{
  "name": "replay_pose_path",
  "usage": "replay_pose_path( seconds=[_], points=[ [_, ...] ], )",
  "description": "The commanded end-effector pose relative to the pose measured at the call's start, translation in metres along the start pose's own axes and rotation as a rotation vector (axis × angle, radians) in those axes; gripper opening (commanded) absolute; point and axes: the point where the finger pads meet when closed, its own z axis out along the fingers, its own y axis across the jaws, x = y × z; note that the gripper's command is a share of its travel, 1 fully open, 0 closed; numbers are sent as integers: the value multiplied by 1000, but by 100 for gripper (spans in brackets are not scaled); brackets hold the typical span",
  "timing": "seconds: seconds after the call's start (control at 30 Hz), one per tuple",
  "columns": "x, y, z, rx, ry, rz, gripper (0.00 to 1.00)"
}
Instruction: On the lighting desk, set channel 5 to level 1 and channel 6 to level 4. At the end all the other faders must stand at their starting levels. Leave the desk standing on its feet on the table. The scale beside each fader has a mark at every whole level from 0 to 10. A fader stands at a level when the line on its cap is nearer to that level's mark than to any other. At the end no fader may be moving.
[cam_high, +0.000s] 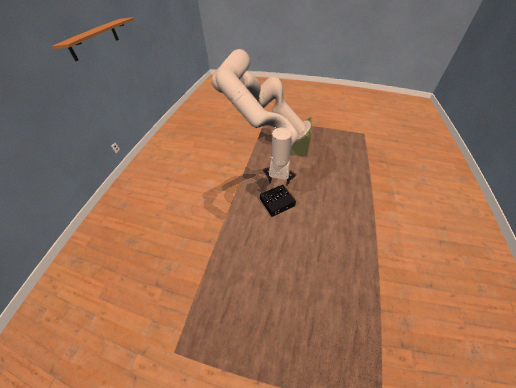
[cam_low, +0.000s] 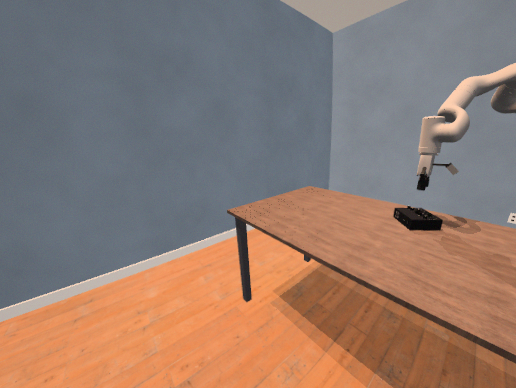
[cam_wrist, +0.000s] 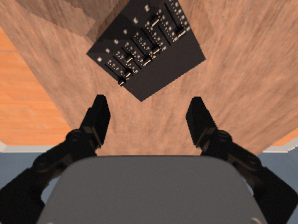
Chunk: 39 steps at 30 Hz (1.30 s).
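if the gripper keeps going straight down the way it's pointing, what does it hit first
Probably the bare table just beside the lighting desk, near its closest corner. The open gripper hangs above, offset from it; depth is uncertain.

You have the lighting desk (cam_high: 278, 200) standing on the table (cam_high: 320, 280), near the end where the arm's base (cam_high: 302, 145) stands and toward one long edge. The gripper (cam_low: 422, 184) hangs above the table, just beside the desk on the base side, apart from it.
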Motion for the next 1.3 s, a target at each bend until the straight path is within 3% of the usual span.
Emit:
replay_pose_path(
  seconds=[0.0,0.27,0.6,0.9,1.1,1.17,1.2,1.27],
  points=[
    [-1,0,-1,-1,-2,0,100],
    [-1,-1,0,-3,-7,42,100],
    [1,-10,5,-19,-34,271,100],
    [6,-27,13,-81,-70,768,100],
    [14,-38,20,-137,-56,1091,100],
    [14,-38,20,-137,-56,1091,100],
    [16,-40,21,-164,-61,1247,100],
    [20,-43,23,-179,-42,1324,100]
  ],
)
